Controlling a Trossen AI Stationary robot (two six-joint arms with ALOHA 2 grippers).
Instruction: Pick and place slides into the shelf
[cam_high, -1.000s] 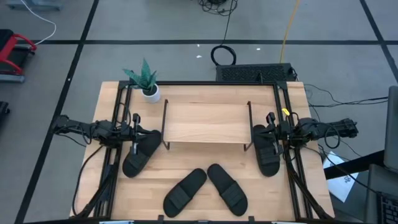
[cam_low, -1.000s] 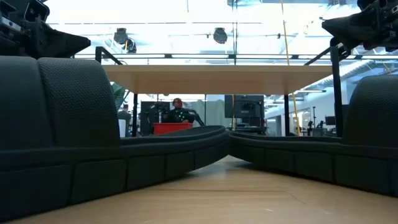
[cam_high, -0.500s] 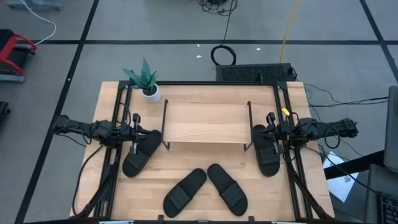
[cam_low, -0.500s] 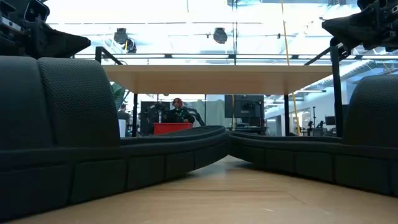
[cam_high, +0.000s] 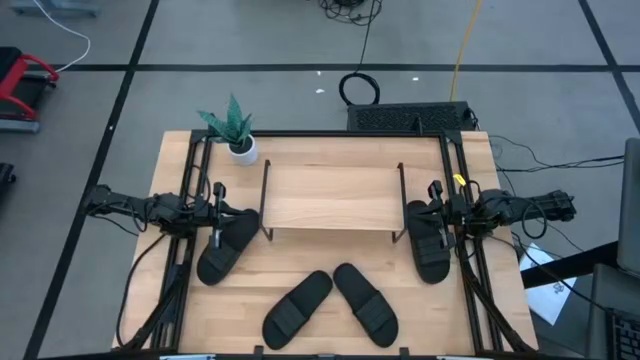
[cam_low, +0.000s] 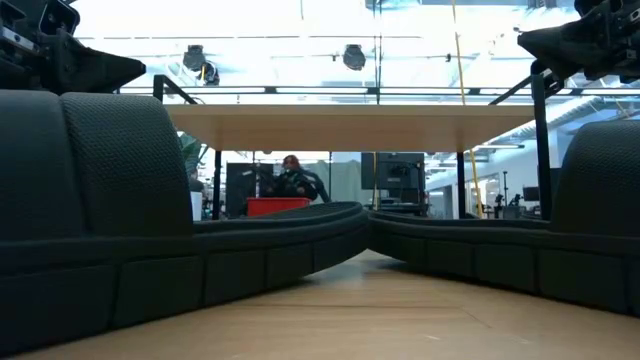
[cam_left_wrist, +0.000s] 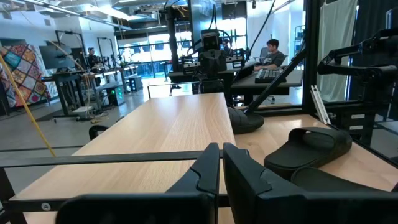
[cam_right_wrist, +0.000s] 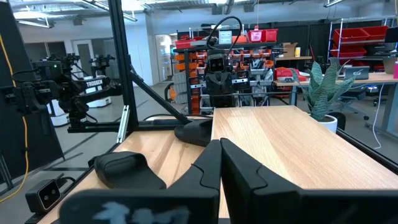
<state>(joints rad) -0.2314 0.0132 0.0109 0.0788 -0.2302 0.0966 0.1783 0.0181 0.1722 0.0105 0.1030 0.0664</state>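
Table (cam_high: 330, 255): light wood, bearing all items below.

Shelf (cam_high: 332, 195): low rack, wooden top board on a thin black wire frame, centred on the table toward its far edge. Top board bare; nothing can be seen stowed on either tier. In the low view the board (cam_low: 350, 118) spans the frame above the slides.

Slides, four, all black, all lying on the table outside the shelf:
- Left slide (cam_high: 228, 246): just beside the shelf's left end, lying aslant.
- Right slide (cam_high: 428, 240): just beside the shelf's right end.
- Front pair (cam_high: 296, 307) and (cam_high: 365, 301): before the shelf, toes apart, heels converging toward it.

Left gripper (cam_high: 217, 212): poised over the far end of the left slide, fingers (cam_left_wrist: 202, 177) drawn nearly together, holding nothing visible.

Right gripper (cam_high: 437, 212): poised over the far end of the right slide, fingers (cam_right_wrist: 208, 168) fully together, holding nothing visible.

Plant (cam_high: 234, 128): small white pot at the far left corner of the table, clear of the work.

Person (cam_low: 292, 178): seen in the room beyond, under the shelf board.

Step in hand: judged the opening of the task, no slide yet placed, both arms in waiting posture.

Next move calls for: parting the fingers, descending onto a slide's strap or edge, gripping, then carrying it level into a tier without striking the wire frame.
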